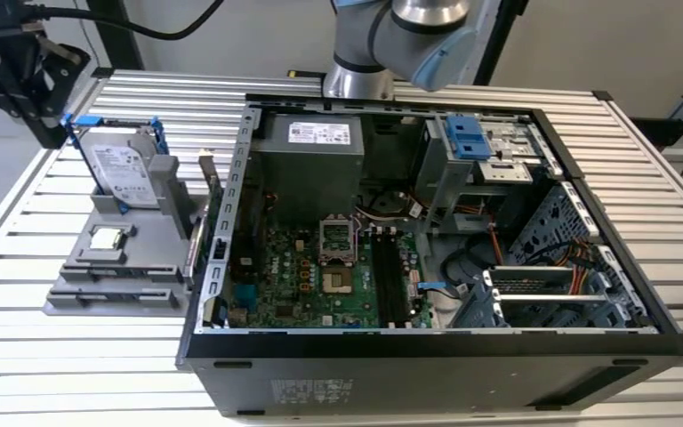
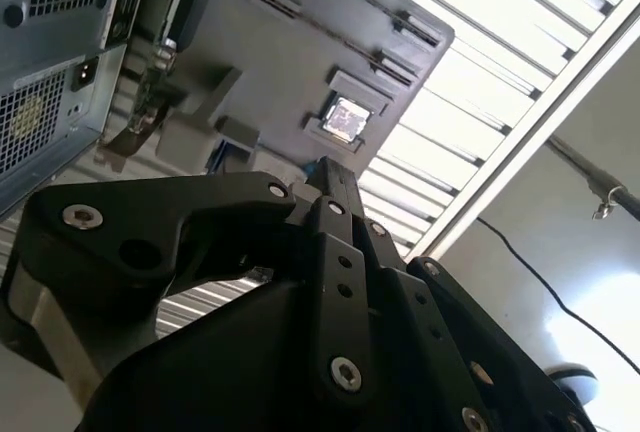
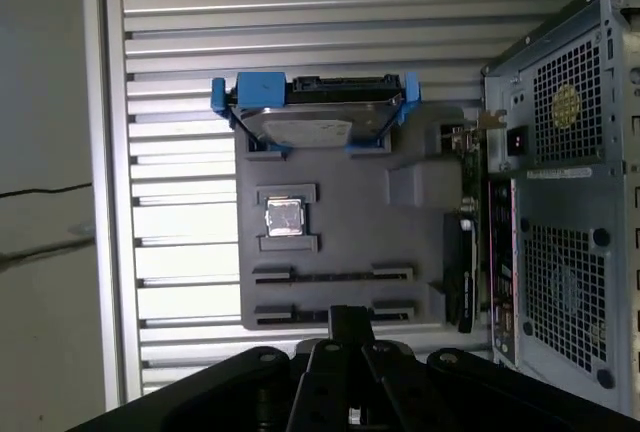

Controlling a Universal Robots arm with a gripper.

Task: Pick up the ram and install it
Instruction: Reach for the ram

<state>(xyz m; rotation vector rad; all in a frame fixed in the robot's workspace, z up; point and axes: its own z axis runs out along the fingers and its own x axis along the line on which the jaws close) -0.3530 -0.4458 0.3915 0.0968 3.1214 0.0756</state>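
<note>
A thin dark strip that looks like the ram [image 3: 330, 276] stands on edge in a slot of the grey holder [image 3: 350, 222]. The holder [image 1: 92, 267] lies on the slatted table at the exterior view's left, beside the open computer case [image 1: 437, 222]. Inside the case, the green motherboard [image 1: 317, 276] has long black memory slots [image 1: 386, 276]. My gripper [image 3: 350, 320] hovers over the holder with its fingertips together and nothing visible between them. It also shows in the second wrist view [image 2: 328, 174] and at the exterior view's top left [image 1: 47, 132].
On the holder are a silver hard drive in a blue frame [image 3: 312, 117], a square processor chip [image 3: 285, 218] and an upright expansion card [image 3: 468, 222] close to the case wall. Cables and drive cages [image 1: 484, 151] crowd the case's far side. The table edge [image 3: 100, 192] runs nearby.
</note>
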